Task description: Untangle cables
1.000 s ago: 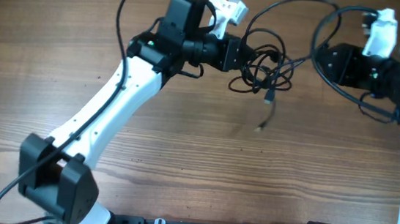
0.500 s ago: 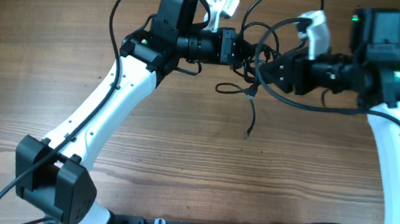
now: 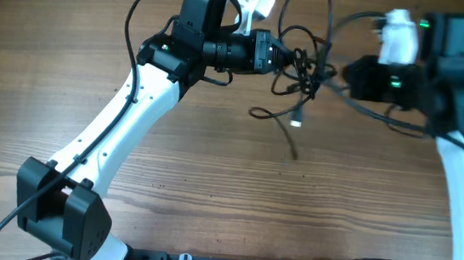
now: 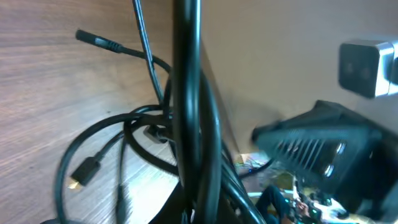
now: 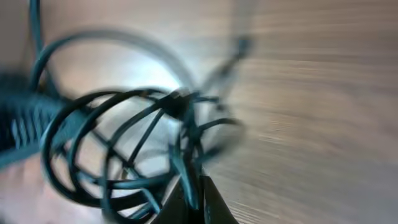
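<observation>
Between the two pincers, raised off the brown wooden table [image 3: 210,179], hangs a knotted bundle of thin, flexible black cables [image 3: 299,68] with small plug ends. The black two-fingered left pincer [image 3: 272,55] sits against the bundle's left side. Cords cover its fingertips, so I cannot tell whether it is gripping. The black right pincer [image 3: 346,76] is at the bundle's right edge. A small light-tipped plug [image 3: 299,119] dangles from the knot on the near side of both pincers, beside a loose loop.

This looks like the pulling-apart step, and the knot is not yet open. The next move probably calls for drawing the pincers away from each other slowly, or taking a new hold on a single loop, so the crossings loosen rather than tighten.

Only the overhead view shows both arms and the whole tangle together. The right wrist view is blurred, but it shows what the overhead view hides: the right pincer [image 5: 189,200] is drawn narrow and appears to pinch one strand, with the cables [image 5: 124,143] looping just beyond its tips. The left wrist view shows thick strands of cable [image 4: 186,124] running straight out from the left pincer, and a flat gold-tipped plug [image 4: 83,174] hanging to one side.
</observation>
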Available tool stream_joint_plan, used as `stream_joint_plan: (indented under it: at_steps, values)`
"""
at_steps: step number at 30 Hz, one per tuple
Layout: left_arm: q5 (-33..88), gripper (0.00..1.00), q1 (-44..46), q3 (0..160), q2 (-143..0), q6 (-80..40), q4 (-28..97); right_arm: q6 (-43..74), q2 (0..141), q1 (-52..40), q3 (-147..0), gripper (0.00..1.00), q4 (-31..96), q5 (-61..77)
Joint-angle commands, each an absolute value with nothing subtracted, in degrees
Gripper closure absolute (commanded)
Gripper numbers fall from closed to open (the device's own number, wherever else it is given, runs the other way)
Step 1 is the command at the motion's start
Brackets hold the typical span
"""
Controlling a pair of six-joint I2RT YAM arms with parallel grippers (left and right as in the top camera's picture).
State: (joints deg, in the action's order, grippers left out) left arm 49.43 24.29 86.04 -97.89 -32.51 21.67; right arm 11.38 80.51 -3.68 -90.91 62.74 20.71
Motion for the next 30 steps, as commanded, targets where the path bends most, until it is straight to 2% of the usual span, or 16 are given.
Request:
stream_joint_plan:
  at_steps: [1,4,9,11,13,14,16,19,23,26,30]
  values:
    - [47.27,0.95,21.1,86.26,-96.84,-32.42,21.41,21.71,72.69,1.02,-91.72,0.96,63.44,8.05]
    - [45.69,0.96,21.02,86.28,-96.84,-32.4,21.5,24.8,70.43,1.1,-91.72,0.96,64.42,2.5]
    - [31.83,0.96,20.97,86.26,-96.84,-32.34,26.24,32.42,70.17,1.1,-91.35,0.96,69.54,-13.02]
    - [31.4,0.96,20.97,86.26,-96.84,-31.75,26.61,27.07,71.33,1.1,-91.22,0.93,69.69,-6.68]
    - [31.42,0.96,20.99,86.28,-96.84,-31.79,26.57,18.2,72.75,1.1,-91.2,0.76,68.69,4.75]
    - [31.9,0.96,21.1,86.28,-96.84,-31.79,26.57,10.2,73.95,1.08,-91.2,0.64,67.96,15.77]
    - [33.23,0.96,21.1,86.28,-96.84,-31.81,26.55,3.75,75.66,1.08,-91.2,0.55,67.55,25.76]
    - [36.38,0.96,21.08,86.28,-96.75,-31.81,26.55,3.18,79.29,1.1,-91.2,0.43,67.35,27.88]
    - [43.72,0.96,20.8,86.28,-96.12,-32.67,22.39,-0.25,82.11,0.75,-91.2,0.41,66.5,34.79]
    - [53.25,0.96,19.94,86.28,-95.98,-40.56,11.57,-4.8,83.74,-0.49,-91.2,0.4,65.34,41.52]
    - [56.14,0.96,19.7,86.28,-95.98,-48.58,5.02,-4.97,84.79,-3.7,-91.2,0.39,60.9,42.92]
